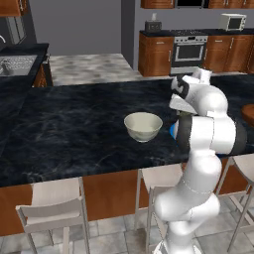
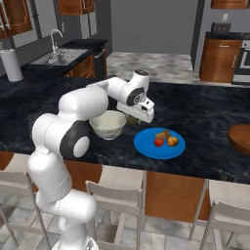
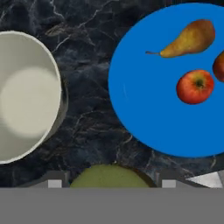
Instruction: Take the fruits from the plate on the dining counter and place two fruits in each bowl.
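Claw [image 3: 109, 186] clenched on the green fruit [image 3: 109, 176], held above the black marble worktop [image 3: 87, 78] between the cream bowl [image 3: 24, 96] and the blue plate [image 3: 144, 100]. Bowl interior bare. On the plate: tan pear [image 3: 188, 40] lying on its side, red apple [image 3: 195, 86] near it, a third fruit [image 3: 219, 65] cut off at the edge of the hand view. Right base view: plate [image 2: 146, 145] just right of the bowl [image 2: 108, 124], apart, with the orange fruit [image 2: 172, 141] beside the apple
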{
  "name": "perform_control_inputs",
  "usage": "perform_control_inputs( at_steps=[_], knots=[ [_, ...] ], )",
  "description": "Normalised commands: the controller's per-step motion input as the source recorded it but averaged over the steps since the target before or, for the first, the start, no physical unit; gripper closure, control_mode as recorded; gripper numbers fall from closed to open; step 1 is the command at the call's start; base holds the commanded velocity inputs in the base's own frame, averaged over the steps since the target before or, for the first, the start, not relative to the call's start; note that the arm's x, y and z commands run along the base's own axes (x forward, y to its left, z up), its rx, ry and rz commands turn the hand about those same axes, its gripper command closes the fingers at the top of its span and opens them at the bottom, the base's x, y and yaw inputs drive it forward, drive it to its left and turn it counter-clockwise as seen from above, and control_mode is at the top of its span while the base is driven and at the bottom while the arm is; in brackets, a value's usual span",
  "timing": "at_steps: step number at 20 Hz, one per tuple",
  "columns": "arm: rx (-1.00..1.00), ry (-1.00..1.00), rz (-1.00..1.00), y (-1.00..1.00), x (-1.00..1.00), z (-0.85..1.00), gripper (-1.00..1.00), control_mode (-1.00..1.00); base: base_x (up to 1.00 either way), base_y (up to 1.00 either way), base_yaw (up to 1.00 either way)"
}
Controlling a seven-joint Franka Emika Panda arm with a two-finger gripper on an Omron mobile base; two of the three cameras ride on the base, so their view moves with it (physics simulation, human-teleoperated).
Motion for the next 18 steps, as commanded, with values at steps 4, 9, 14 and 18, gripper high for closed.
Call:
perform_control_inputs(
  at_steps=[4, 9, 14, 18],
  knots=[
    [0.0, -0.17, 0.11, 1.0, 0.05, 0.52, 1.0, -1.0, 0.0, 0.0, 0.0],
    [0.0, -0.1, 0.19, 1.0, 0.42, 0.07, 1.0, -1.0, 0.0, 0.0, 0.0],
    [-0.01, 0.0, 0.22, 0.69, 0.96, 0.0, 1.0, -1.0, 0.0, 0.0, 0.0],
    [-0.08, 0.15, 0.1, 0.23, 0.45, 0.0, 1.0, -1.0, 0.0, 0.0, 0.0]
  ],
)
